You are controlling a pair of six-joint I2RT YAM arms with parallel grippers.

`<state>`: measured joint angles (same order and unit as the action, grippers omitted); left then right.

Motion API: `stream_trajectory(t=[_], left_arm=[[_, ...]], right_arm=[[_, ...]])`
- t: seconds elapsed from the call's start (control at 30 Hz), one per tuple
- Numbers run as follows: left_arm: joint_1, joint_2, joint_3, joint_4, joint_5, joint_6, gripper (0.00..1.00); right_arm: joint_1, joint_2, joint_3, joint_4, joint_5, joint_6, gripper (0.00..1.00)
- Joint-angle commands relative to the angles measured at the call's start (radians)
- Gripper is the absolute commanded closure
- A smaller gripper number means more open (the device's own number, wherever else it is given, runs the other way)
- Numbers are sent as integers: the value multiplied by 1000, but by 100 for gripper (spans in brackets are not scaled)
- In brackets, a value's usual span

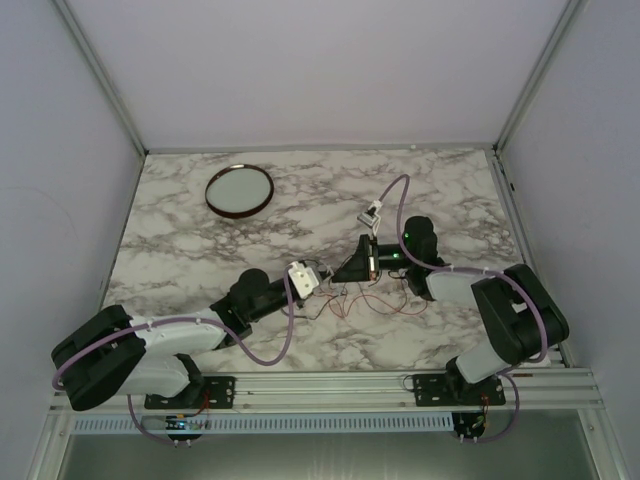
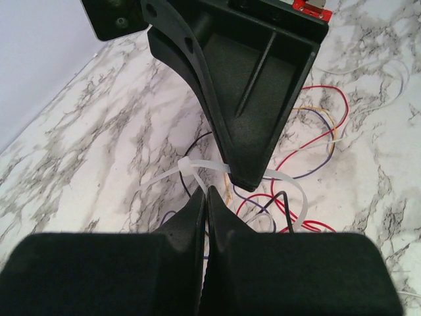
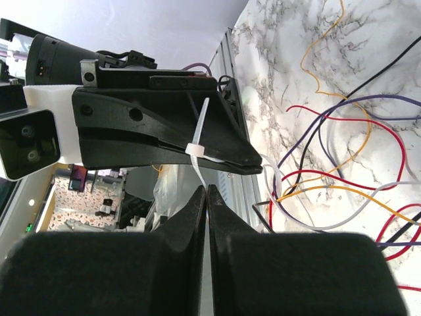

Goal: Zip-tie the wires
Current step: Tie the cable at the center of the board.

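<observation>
Wrist views show what the top view cannot: a white zip tie pinched by both the left gripper and the right gripper, jaws pressed together. From above, both arms reach inward, well above the wires, mid-counter toward its near edge.

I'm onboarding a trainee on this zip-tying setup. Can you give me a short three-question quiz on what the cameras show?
1. True or false: the left hand and right hand are both shut.
2. The round dish lies: A) farther back and left of the wires, apart from them; B) between the hands; C) on top of the wires.
3. Fill in: the white strap running between both hands' tips is a ___.
Key: 1 true; 2 A; 3 zip tie.
</observation>
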<state>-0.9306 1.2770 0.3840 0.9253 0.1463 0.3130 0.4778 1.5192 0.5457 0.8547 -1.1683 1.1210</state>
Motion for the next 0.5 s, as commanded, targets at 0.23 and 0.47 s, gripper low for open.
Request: stream_trajectory(t=[0.23, 0.47], left_arm=[[-18, 27, 25, 3, 28, 24, 100], [-19, 38, 27, 24, 12, 14, 100]], right_arm=[[-19, 49, 95, -72, 20, -46, 100], [-19, 49, 106, -130, 21, -110, 100]])
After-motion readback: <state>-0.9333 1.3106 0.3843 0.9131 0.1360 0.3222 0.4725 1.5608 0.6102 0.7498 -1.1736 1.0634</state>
